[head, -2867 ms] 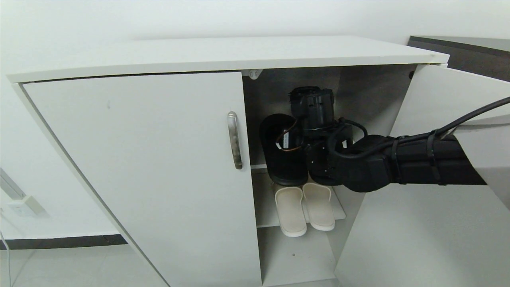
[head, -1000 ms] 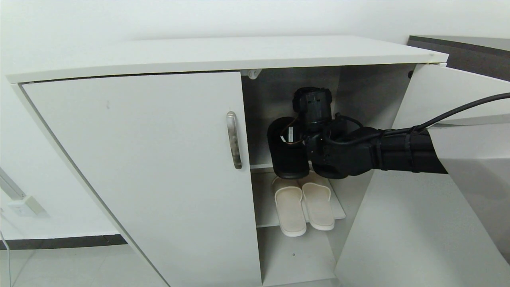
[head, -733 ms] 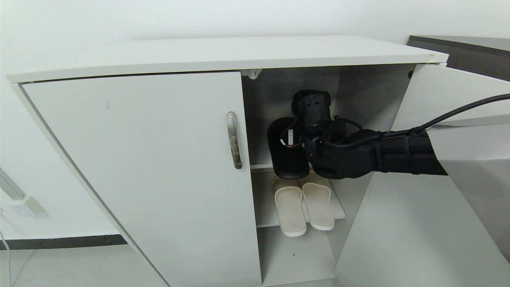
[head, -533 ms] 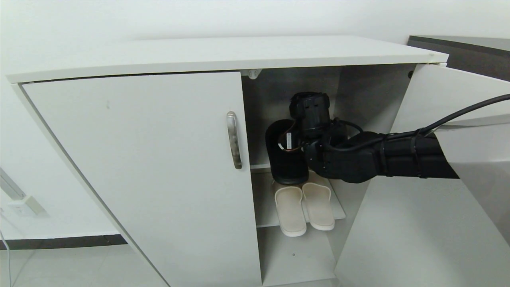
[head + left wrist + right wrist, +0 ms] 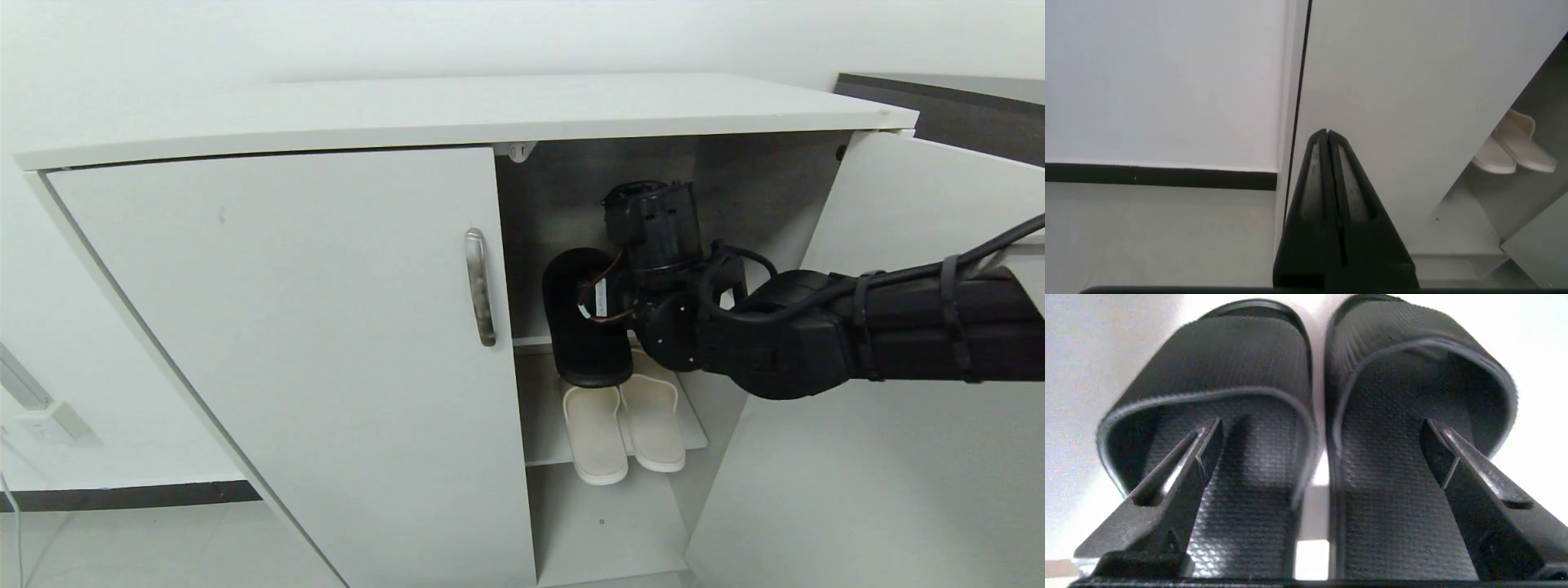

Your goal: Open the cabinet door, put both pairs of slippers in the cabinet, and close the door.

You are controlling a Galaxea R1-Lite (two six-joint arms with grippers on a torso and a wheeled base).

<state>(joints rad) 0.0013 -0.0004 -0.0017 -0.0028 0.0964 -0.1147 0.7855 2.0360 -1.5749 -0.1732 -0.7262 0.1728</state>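
Observation:
The white cabinet (image 5: 457, 106) has its right door (image 5: 898, 212) swung open and its left door (image 5: 277, 343) closed. A pair of white slippers (image 5: 624, 429) lies on the middle shelf (image 5: 539, 425) and also shows as white slippers (image 5: 1515, 151). My right gripper (image 5: 1321, 425) reaches into the cabinet, open wide, with one finger (image 5: 1184, 478) under each strap of the black slippers (image 5: 1315, 400). The black slippers (image 5: 584, 327) lie on the upper shelf above the toes of the white pair. My left gripper (image 5: 1328, 135) is shut on nothing, low in front of the closed door.
A metal handle (image 5: 480, 286) runs down the left door's right edge. The bottom compartment floor (image 5: 604, 531) lies under the shelf. A wall socket (image 5: 45, 420) sits low at the left, above a dark skirting strip (image 5: 131, 494).
The right arm pushed deeper into the cabinet, then drew back toward me. The black slippers came back and slightly down with it. The left arm kept still.

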